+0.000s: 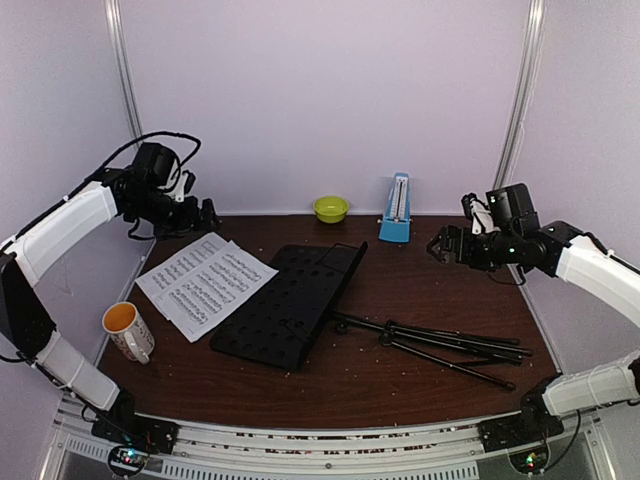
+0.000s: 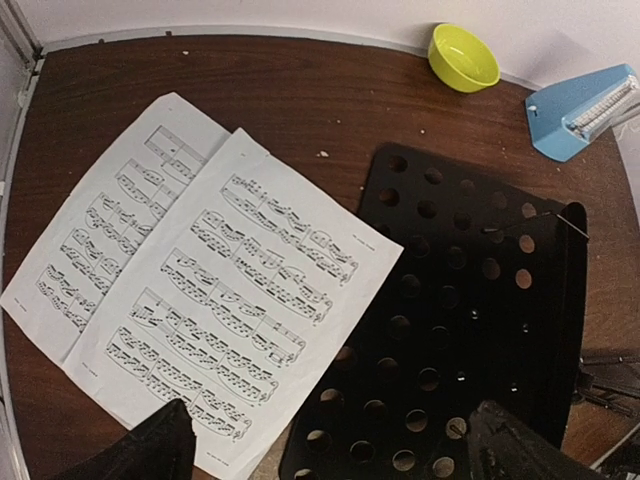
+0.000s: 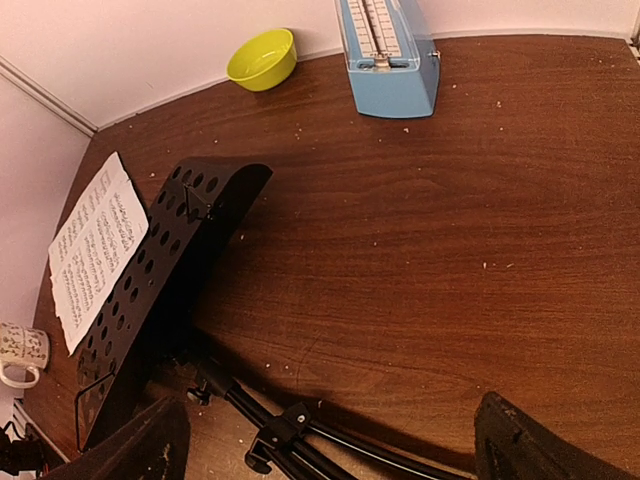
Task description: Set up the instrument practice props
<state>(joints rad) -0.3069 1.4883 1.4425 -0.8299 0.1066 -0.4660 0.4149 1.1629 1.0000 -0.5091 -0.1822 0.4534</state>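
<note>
The black music stand lies flat mid-table, its perforated desk to the left and folded tripod legs stretching right. Two sheet-music pages lie overlapping at the left, one edge resting on the desk. The blue metronome stands upright at the back. My left gripper hangs open high above the pages. Above the table's right edge my right gripper is open, holding nothing.
A lime-green bowl sits at the back, left of the metronome. A white mug with orange inside stands near the front left. Walls enclose the table at the back and both sides.
</note>
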